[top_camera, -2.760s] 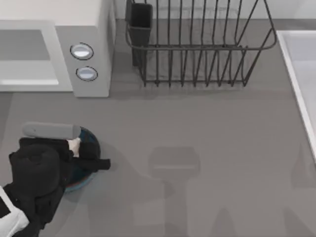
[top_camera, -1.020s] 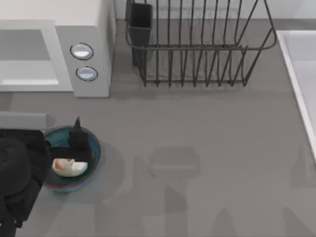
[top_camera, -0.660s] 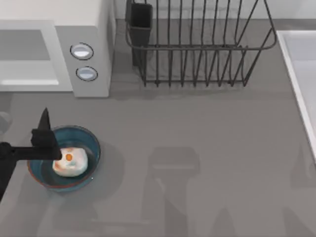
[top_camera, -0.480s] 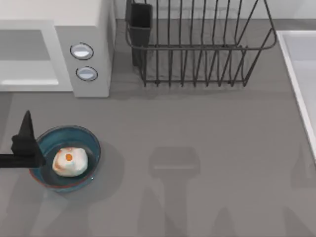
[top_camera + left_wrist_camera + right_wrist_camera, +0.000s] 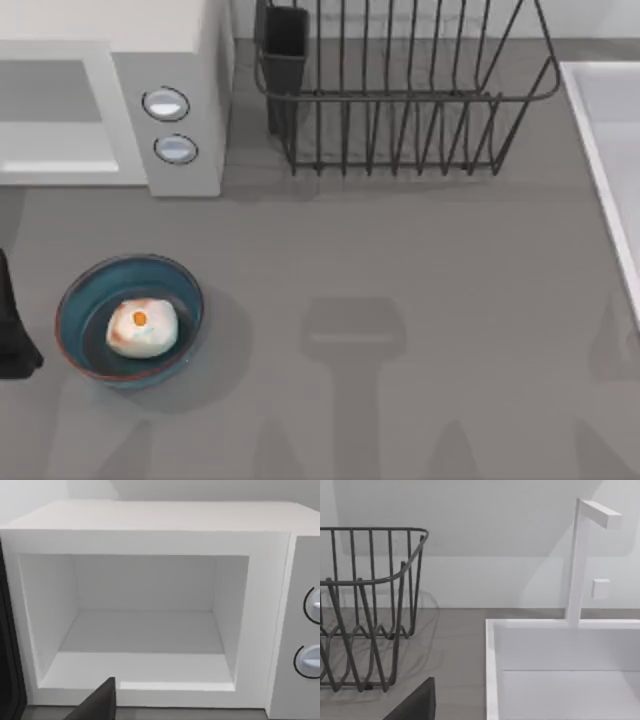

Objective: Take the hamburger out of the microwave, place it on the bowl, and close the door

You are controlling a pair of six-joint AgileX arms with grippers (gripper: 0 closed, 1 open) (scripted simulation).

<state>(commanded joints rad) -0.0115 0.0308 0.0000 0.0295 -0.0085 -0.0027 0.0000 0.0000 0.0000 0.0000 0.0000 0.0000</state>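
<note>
The whitish hamburger (image 5: 141,327) with its orange dot lies free inside the blue-teal bowl (image 5: 78,300) at the front left of the table. Left of the bowl, at the picture's edge and apart from the bowl, is my left gripper (image 5: 10,335). The white microwave (image 5: 170,60) stands behind the bowl. In the left wrist view its cavity (image 5: 142,630) is open and bare, one dark finger (image 5: 102,705) shows low in front, and both knobs (image 5: 312,605) are beside the opening. The door is swung off the opening. One finger (image 5: 417,705) of my right gripper shows in the right wrist view.
A black wire dish rack (image 5: 400,95) stands at the back centre, also in the right wrist view (image 5: 365,605). A white sink (image 5: 610,150) with a faucet (image 5: 580,560) fills the right side. Grey tabletop stretches between the bowl and the sink.
My left gripper let go of the hamburger into the bowl, then drew back leftward to the picture's edge. The hamburger settled in the bowl with its orange dot up.
</note>
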